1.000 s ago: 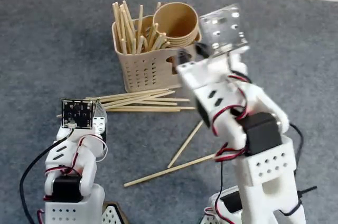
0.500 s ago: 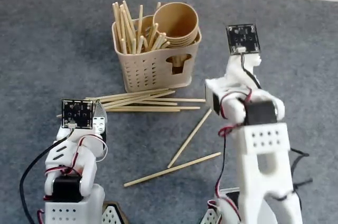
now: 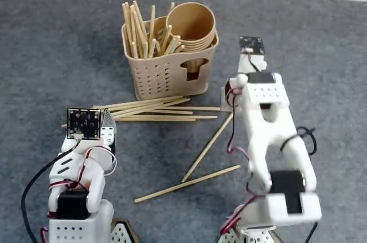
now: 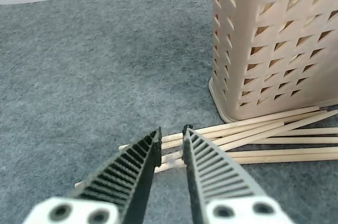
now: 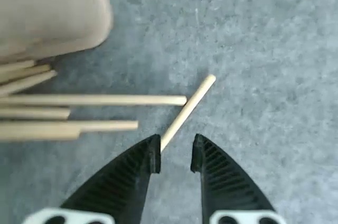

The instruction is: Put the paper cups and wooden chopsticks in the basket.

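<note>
The beige slotted basket (image 3: 166, 74) holds a stack of paper cups (image 3: 192, 22) and several wooden chopsticks (image 3: 137, 25). A bundle of chopsticks (image 3: 155, 110) lies on the carpet in front of it, seen also as chopsticks (image 4: 264, 137) beside the basket (image 4: 274, 39). Two more chopsticks lie apart: a diagonal one (image 3: 209, 147) and a lower one (image 3: 186, 184). My right gripper (image 5: 174, 147) hangs open just over the diagonal chopstick (image 5: 187, 106), near its far end. My left gripper (image 4: 171, 133) is narrowly open, holding nothing, just short of the bundle's ends.
Grey carpet covers the table. The right arm (image 3: 266, 128) stretches forward along the right side, its wrist close to the basket's right corner. The left arm (image 3: 80, 163) sits low at the front left. Open carpet lies to the far left and far right.
The right arm has swung down from beside the basket's top and stretched forward, bringing its gripper low over the diagonal chopstick. The left arm has not moved.
</note>
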